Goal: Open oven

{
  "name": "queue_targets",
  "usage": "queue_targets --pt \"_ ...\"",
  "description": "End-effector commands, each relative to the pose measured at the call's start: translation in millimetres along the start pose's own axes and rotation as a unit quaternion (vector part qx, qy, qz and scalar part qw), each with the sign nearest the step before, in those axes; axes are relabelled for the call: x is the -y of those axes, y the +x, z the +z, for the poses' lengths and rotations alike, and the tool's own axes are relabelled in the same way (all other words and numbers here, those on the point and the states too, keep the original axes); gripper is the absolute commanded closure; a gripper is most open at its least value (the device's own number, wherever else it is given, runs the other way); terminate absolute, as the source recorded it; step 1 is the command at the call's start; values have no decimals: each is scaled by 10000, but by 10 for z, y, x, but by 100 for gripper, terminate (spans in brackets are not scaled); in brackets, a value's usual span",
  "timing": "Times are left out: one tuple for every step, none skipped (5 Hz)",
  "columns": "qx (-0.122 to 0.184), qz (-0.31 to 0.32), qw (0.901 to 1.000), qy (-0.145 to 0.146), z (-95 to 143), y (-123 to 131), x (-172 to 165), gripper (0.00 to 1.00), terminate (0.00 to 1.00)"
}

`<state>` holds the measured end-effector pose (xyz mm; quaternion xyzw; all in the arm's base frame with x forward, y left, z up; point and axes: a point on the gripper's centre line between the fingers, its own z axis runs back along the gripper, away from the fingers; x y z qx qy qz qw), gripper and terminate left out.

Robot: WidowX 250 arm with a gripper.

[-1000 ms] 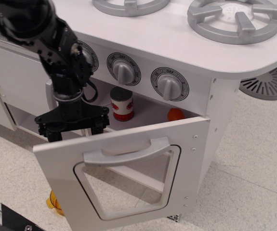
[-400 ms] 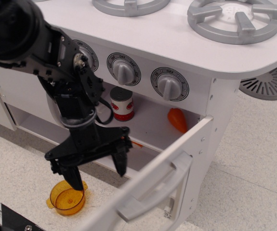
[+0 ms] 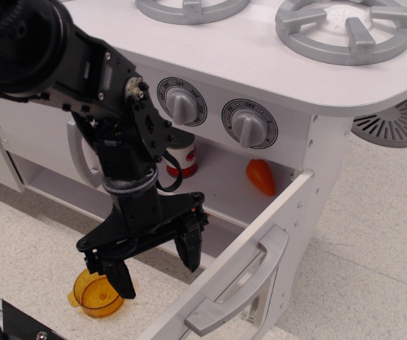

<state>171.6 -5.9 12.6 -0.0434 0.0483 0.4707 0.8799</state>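
The white toy oven (image 3: 309, 142) has two grey dial knobs (image 3: 247, 125) showing on its front panel. Its door (image 3: 274, 219) is swung wide open to the right, hinged at the right side, with its grey bar handle (image 3: 242, 294) facing the front. My black gripper (image 3: 157, 261) hangs in front of the open oven cavity, left of the door. Its fingers (image 3: 191, 244) are spread wide and hold nothing. Inside the cavity stand a red and white can (image 3: 183, 159) and an orange carrot-like toy (image 3: 261, 176).
An orange translucent cup (image 3: 93, 296) lies on the floor under my gripper. Grey stove burners (image 3: 348, 28) sit on the top. A white cabinet (image 3: 19, 120) stands at the left. A grey vent disc (image 3: 398, 122) lies on the floor at the right.
The oven door has swung from half open to wide open. My gripper moved toward the camera and to the right, in front of the cavity, and stays open.
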Motion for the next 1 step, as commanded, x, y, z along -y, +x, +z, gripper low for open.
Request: queue_targets --pt "105 -21 9999 -133 121 60 102 0 100"
